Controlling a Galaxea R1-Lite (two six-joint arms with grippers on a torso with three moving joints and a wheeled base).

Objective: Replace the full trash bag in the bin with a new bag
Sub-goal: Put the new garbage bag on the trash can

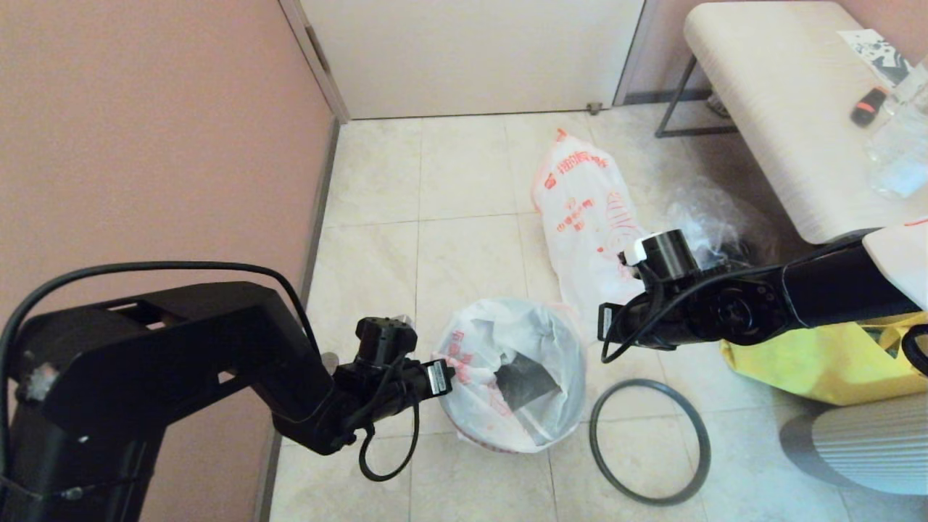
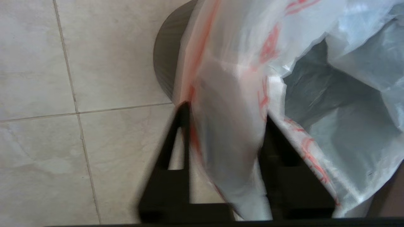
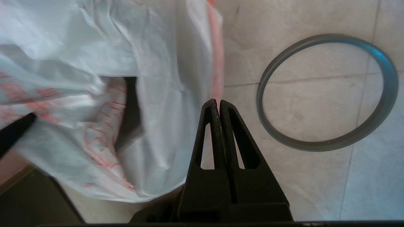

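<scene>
The new bag, thin and white with orange print, lies spread over the mouth of the bin; its dark ribbed side shows only under the film. My left gripper is at the bin's left rim, its fingers partly open with a fold of the bag hanging between them. My right gripper at the right rim is shut beside the bag's pinkish edge. Farther back, the full trash bag lies plump on the floor. The grey hoop rim rests flat on the tiles right of the bin.
A yellow tote and a clear plastic bag sit to the right. A pale bench stands at the back right, a pink wall runs along the left. A grey ribbed object is at the lower right.
</scene>
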